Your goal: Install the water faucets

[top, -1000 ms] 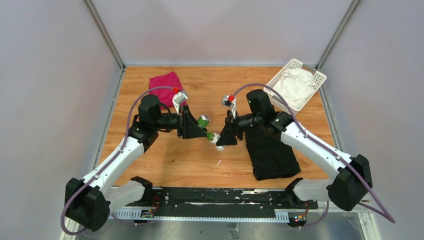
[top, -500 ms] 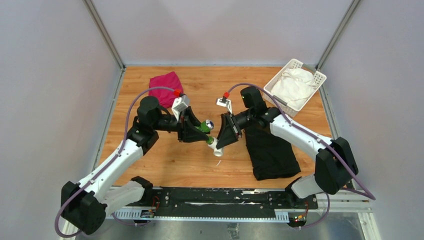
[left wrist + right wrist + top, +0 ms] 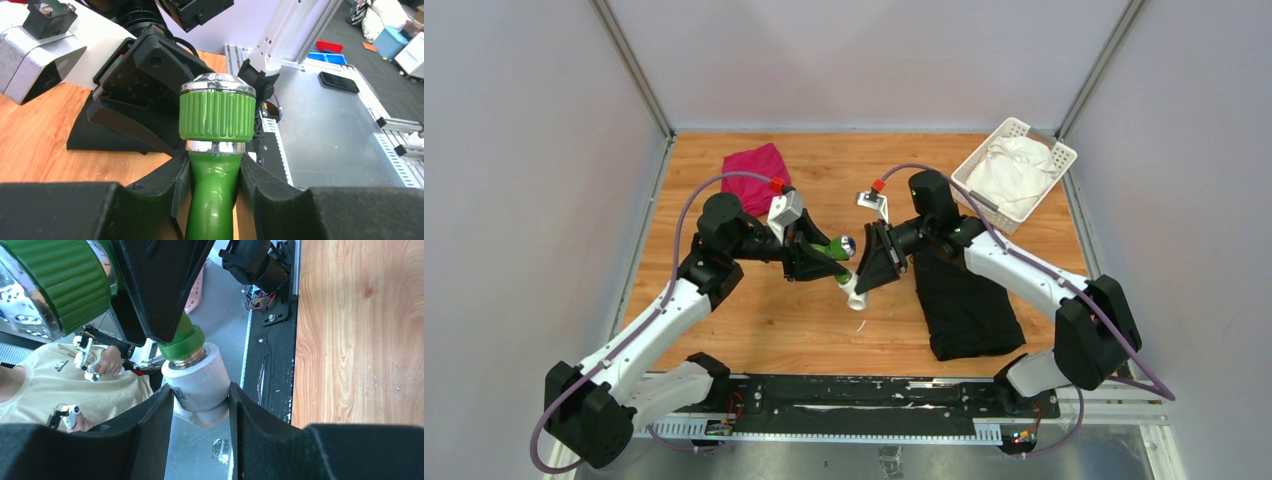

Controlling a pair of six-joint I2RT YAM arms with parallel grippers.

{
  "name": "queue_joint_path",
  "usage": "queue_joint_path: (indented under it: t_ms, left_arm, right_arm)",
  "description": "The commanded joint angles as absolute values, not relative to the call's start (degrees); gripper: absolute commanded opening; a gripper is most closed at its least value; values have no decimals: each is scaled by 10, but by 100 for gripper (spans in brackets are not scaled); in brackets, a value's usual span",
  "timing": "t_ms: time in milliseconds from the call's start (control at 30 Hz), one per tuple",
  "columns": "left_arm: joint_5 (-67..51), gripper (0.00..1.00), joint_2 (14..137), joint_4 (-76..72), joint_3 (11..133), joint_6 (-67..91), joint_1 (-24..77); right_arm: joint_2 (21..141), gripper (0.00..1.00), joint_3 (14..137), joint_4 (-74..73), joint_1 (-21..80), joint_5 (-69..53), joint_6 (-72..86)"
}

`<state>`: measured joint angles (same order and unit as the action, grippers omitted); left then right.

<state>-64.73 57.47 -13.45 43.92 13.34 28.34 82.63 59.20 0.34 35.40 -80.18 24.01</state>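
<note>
My left gripper (image 3: 822,255) is shut on the green tap (image 3: 832,249), held above the table's middle. In the left wrist view the tap's green neck (image 3: 214,195) sits between my fingers, its ribbed round knob (image 3: 217,115) above them. My right gripper (image 3: 864,283) is shut on the white pipe fitting (image 3: 854,291). In the right wrist view the fitting (image 3: 199,382) is clamped between both fingers, and the tap's green threaded end (image 3: 182,344) meets the fitting's open mouth. The two grippers face each other, nearly touching.
A red cloth (image 3: 756,166) lies at the back left. A black cloth (image 3: 964,305) lies under the right arm. A white basket (image 3: 1014,168) holding a white cloth stands at the back right. Metal frame posts rise at both back corners.
Both wrists have turned; the tap has rolled so its knob now points up and right. The tap and fitting stay joined between the grippers, slightly higher than a second ago.
</note>
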Motion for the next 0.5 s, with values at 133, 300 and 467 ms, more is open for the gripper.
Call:
queue_joint_path:
  t_ms: [133, 300, 467]
  left_arm:
    - [-635, 0, 582, -91, 422, 196, 306]
    - [-620, 0, 585, -92, 418, 218, 306]
    - [-604, 0, 594, -96, 421, 239, 306]
  right_arm:
    - [781, 0, 559, 181, 345, -727, 322]
    - [728, 0, 541, 132, 352, -633, 229]
    - [704, 0, 528, 152, 353, -602, 215]
